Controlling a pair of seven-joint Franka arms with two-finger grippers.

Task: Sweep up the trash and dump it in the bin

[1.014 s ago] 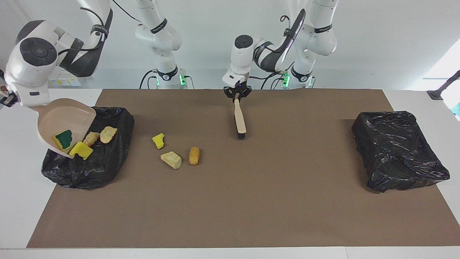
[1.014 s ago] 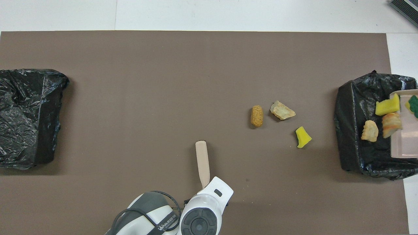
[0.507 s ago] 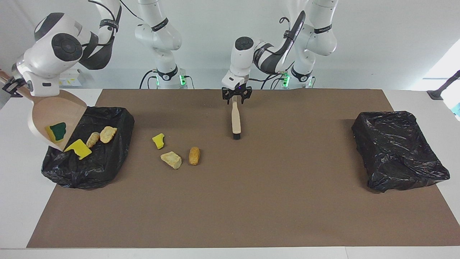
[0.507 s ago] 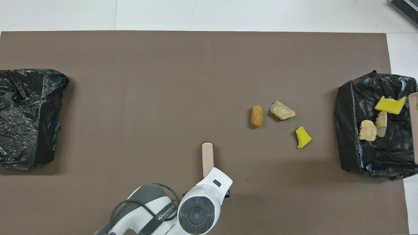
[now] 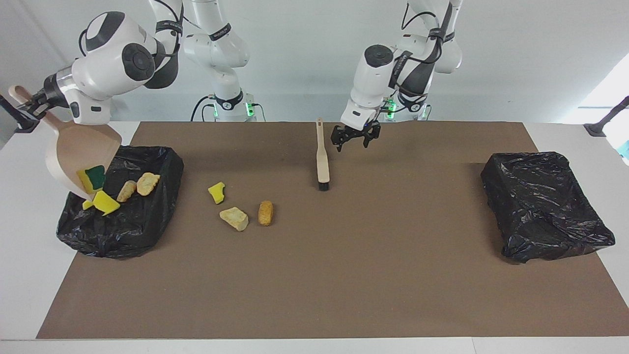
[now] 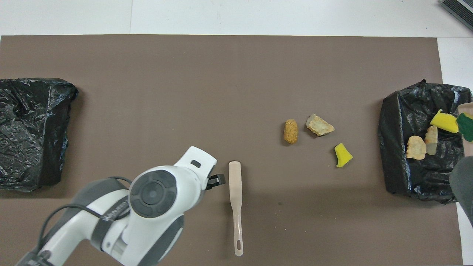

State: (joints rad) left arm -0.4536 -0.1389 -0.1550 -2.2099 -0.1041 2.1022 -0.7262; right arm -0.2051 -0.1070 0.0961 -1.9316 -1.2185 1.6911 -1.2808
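My right gripper (image 5: 27, 107) is shut on the handle of the beige dustpan (image 5: 81, 150), tipped steeply over the black-lined bin (image 5: 142, 221) at the right arm's end. A green-backed sponge (image 5: 92, 178) sits at the pan's lip. A yellow sponge (image 5: 105, 202) and two tan lumps (image 5: 128, 189) lie in the bin. On the mat beside the bin lie a yellow chunk (image 5: 216, 191), a tan lump (image 5: 234, 218) and an orange lump (image 5: 265, 212). The brush (image 5: 322, 157) lies flat on the mat. My left gripper (image 5: 355, 139) hangs open beside its handle, holding nothing.
A second black-lined bin (image 5: 540, 206) stands at the left arm's end of the brown mat (image 5: 344, 275). In the overhead view the left arm's hand (image 6: 159, 192) covers the mat beside the brush (image 6: 235, 199).
My left gripper opened and let go of the brush, which now lies flat, then rose toward the left arm's end. The right arm tipped the dustpan steeper, and the yellow sponge slid deeper into the bin.
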